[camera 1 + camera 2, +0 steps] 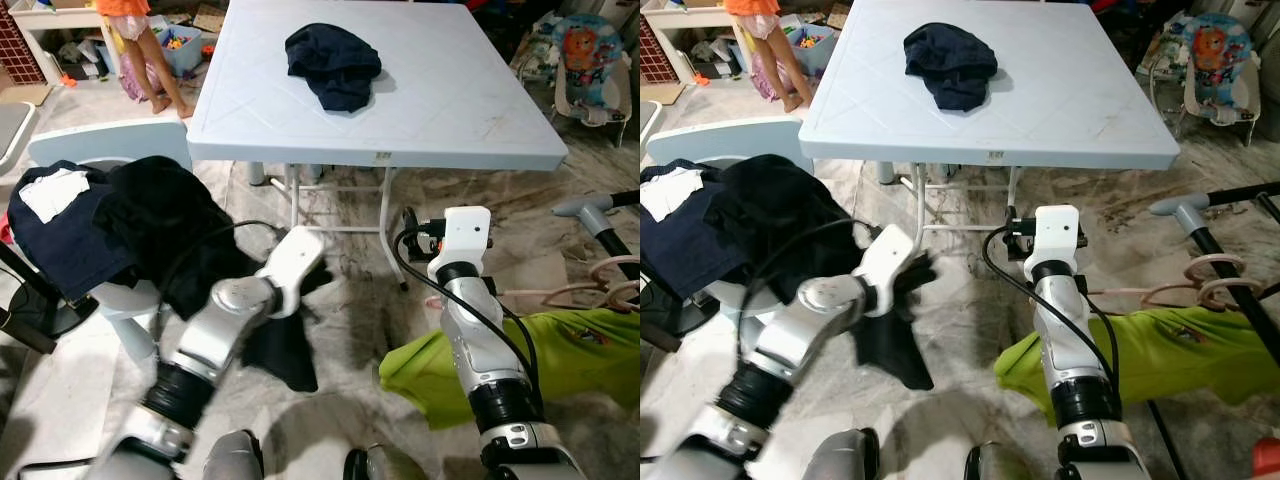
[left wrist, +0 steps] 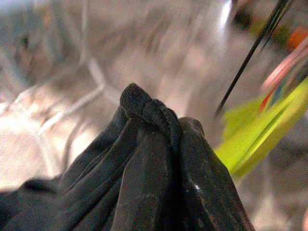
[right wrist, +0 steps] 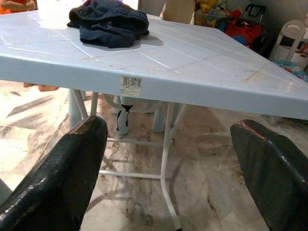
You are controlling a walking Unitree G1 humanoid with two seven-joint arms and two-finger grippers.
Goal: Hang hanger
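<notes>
Landmark: the pale blue bench (image 1: 440,110); every place below is told from it.
Left claw (image 2: 163,144): in front of the bench's left corner, well above the floor, closed on a black garment (image 1: 275,350) that hangs down from it.
Right claw (image 3: 168,168): in front of the bench's middle, fingers (image 3: 57,178) spread wide, holding nothing, pointing under the bench edge.
Hanger (image 1: 600,290): to the right of the bench, on a dark rail (image 1: 610,235); it looks pinkish-beige and thin, with curved loops, and a lime green shirt (image 1: 540,355) hangs below it.
Other clothes: a dark navy garment (image 1: 335,65) on the bench top; a dark pile (image 1: 100,220) on the white chair (image 1: 110,145) to the left.
Risk for you: the black garment drags near the floor, so it may slip from the grip.
Second risk: the hanger is thin and near the shirt; your empty claw could catch cloth instead.
</notes>
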